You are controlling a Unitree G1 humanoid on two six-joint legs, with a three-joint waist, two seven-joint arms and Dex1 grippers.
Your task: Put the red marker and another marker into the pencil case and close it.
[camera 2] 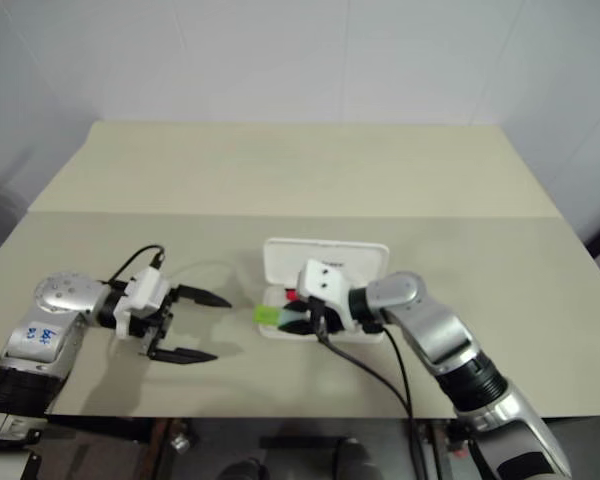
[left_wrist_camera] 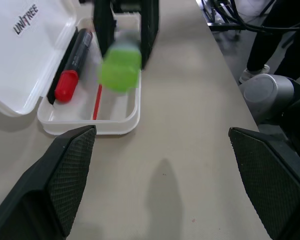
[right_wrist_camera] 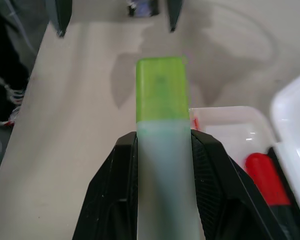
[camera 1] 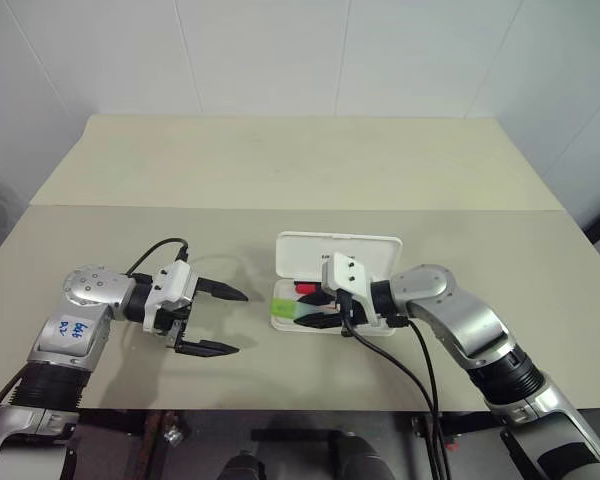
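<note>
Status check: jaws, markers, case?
Left gripper open, empty. Right gripper shut on lime-green marker above open white plastic pencil case. Red-capped black marker inside. Nothing blocking.

You are looking at a bare test room or lab. A plain beige rectangular table [camera 1: 280, 170] is standing against blank white panelled walls [camera 1: 280, 50].

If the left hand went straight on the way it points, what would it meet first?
Probably the open pencil case, at its near end, or the green marker held above it by the right hand; depth is unclear.
</note>
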